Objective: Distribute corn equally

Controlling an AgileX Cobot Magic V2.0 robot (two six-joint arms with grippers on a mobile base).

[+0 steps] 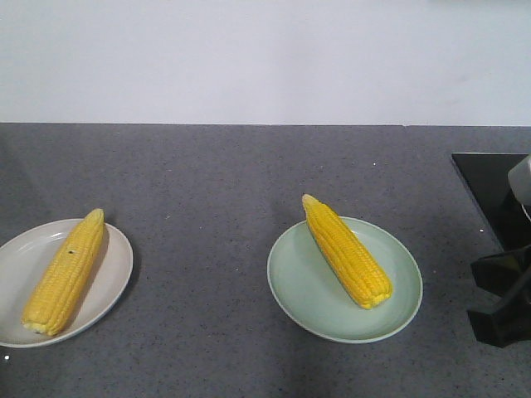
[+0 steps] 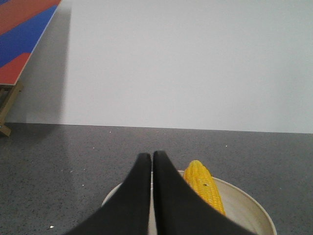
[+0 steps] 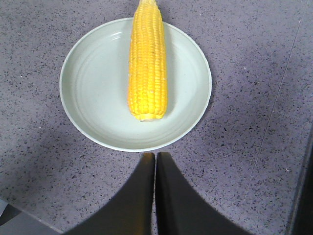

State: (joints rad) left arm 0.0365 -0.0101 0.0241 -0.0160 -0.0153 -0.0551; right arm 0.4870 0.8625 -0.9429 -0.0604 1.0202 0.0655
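One cob of corn (image 1: 65, 272) lies on the white plate (image 1: 116, 265) at the left, its tip pointing away and to the right. A second cob of corn (image 1: 347, 251) lies across the pale green plate (image 1: 299, 282) in the middle. My left gripper (image 2: 152, 157) is shut with nothing in it, held level short of the white plate (image 2: 247, 208) and its corn (image 2: 205, 192). My right gripper (image 3: 155, 157) is shut and empty, just off the near rim of the green plate (image 3: 93, 93), in line with the blunt end of its corn (image 3: 146, 63). The right arm (image 1: 506, 290) shows at the right edge.
Both plates stand on a dark grey speckled counter (image 1: 216, 182) against a white wall. A black panel (image 1: 494, 186) lies at the counter's right side. In the left wrist view, a red and blue board (image 2: 22, 34) leans at the far left.
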